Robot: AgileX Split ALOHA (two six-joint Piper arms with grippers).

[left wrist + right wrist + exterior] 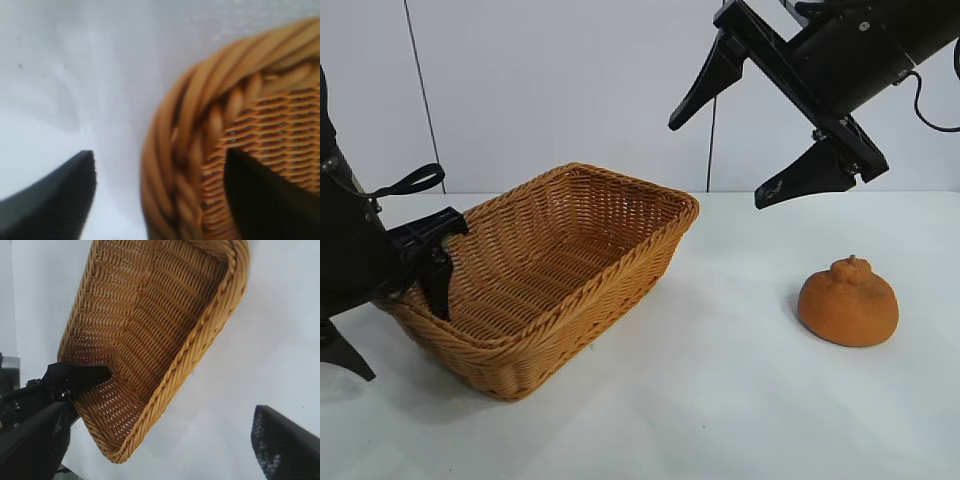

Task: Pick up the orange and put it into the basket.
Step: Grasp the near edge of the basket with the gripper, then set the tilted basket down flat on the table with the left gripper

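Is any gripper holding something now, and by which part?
The left gripper straddles the basket's braided rim, not clamped. The right gripper hangs open, empty.

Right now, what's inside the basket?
No fruit: the basket shows only bare weave, plus one finger of the left gripper, which straddles its rim. The orange sits on the table, apart. The right gripper hangs open above.

Dull orange-brown knobby round fruit, the orange [848, 303], with darker brown mottling on matte skin; tan-orange rectangular woven wicker basket [620, 262] with fine horizontal weave and a braided rim; plain white table [720, 400]; matte black grippers, left [425, 262] and right [745, 140]
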